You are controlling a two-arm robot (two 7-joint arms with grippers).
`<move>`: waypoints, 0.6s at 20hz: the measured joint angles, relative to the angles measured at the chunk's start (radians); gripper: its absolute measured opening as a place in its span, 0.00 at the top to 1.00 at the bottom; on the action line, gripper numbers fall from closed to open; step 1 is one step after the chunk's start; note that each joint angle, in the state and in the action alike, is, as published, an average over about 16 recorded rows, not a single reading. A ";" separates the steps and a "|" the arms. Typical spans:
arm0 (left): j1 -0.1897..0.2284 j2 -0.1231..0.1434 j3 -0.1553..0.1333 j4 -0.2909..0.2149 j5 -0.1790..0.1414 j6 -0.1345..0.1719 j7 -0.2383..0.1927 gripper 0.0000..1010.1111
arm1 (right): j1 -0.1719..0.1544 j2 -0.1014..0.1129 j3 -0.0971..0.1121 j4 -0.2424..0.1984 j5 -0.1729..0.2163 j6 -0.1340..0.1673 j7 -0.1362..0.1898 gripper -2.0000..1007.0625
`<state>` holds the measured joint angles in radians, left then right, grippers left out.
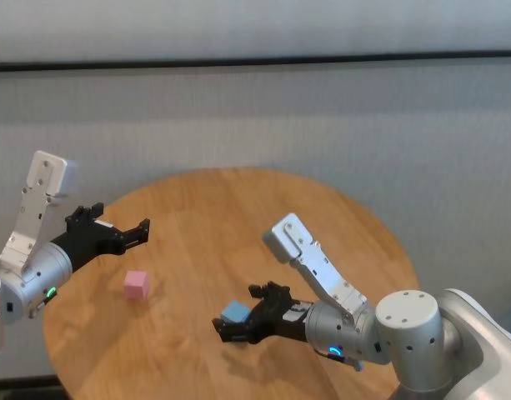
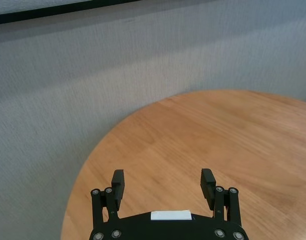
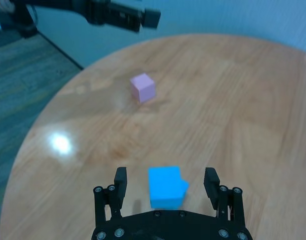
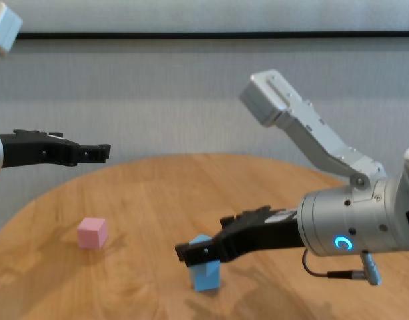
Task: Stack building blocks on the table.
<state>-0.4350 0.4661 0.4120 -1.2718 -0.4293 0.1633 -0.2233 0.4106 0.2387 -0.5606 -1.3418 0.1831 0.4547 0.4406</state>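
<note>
Two light blue building blocks [image 4: 205, 272] stand one on the other on the table [image 1: 238, 208], the upper one [image 3: 165, 187] turned a little off the lower. My right gripper [image 3: 165, 176] is open around the upper block [image 1: 235, 312], a gap showing on each side between the fingers and the block. The pink building block [image 1: 137, 285] lies alone to the left [image 4: 92, 233], farther out [image 3: 143, 87]. My left gripper [image 1: 122, 218] hovers open and empty above the table's left edge [image 2: 163, 180].
A grey fabric wall stands behind the round table [image 2: 217, 140]. In the right wrist view the left gripper [image 3: 143, 17] reaches over the table's far rim. Bare wood lies between the pink block and the blue stack.
</note>
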 joint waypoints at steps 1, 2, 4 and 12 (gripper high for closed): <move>0.000 0.000 0.000 0.000 0.000 0.000 0.000 0.01 | -0.002 0.001 0.003 -0.004 0.001 -0.010 -0.003 0.09; 0.000 0.000 0.000 0.000 0.000 0.000 0.000 0.01 | -0.005 0.002 0.007 -0.009 0.001 -0.022 -0.007 0.07; 0.000 0.000 0.000 0.000 0.000 0.000 0.000 0.01 | -0.011 0.007 0.017 -0.019 0.001 -0.054 -0.017 0.04; 0.000 0.000 0.000 0.000 0.000 0.000 0.000 0.01 | -0.037 0.033 0.082 -0.046 -0.040 -0.217 -0.118 0.00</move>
<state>-0.4350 0.4661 0.4120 -1.2717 -0.4293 0.1633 -0.2233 0.3732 0.2721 -0.4787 -1.3874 0.1432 0.2381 0.3227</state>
